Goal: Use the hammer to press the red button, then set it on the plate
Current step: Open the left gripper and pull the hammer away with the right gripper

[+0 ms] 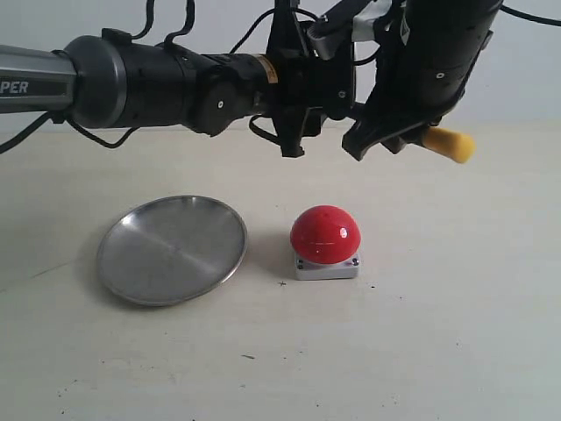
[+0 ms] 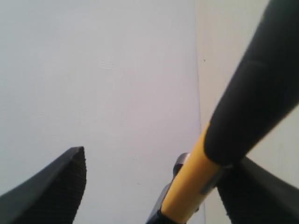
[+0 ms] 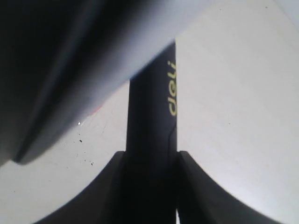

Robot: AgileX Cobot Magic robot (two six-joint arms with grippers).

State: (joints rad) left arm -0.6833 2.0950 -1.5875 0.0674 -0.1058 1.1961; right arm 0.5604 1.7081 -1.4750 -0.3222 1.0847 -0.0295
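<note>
The hammer's yellow tip (image 1: 449, 143) sticks out to the right of my right gripper (image 1: 386, 136), high above the table. That gripper (image 3: 150, 154) is shut on the hammer's black handle (image 3: 152, 107). My left gripper (image 1: 294, 132) reaches across the middle and stands open (image 2: 159, 161); the yellow-and-black handle (image 2: 191, 182) passes between its fingers, close to one of them. The hammer's head is mostly hidden behind the two grippers. Below them, the red button (image 1: 325, 232) sits on its grey base on the table. The silver plate (image 1: 171, 250) lies to its left with nothing on it.
The left arm (image 1: 149, 83) stretches level across the upper left of the exterior view, with cables (image 1: 166, 22) above it. A pale wall (image 1: 526, 70) stands behind the beige table (image 1: 438, 333).
</note>
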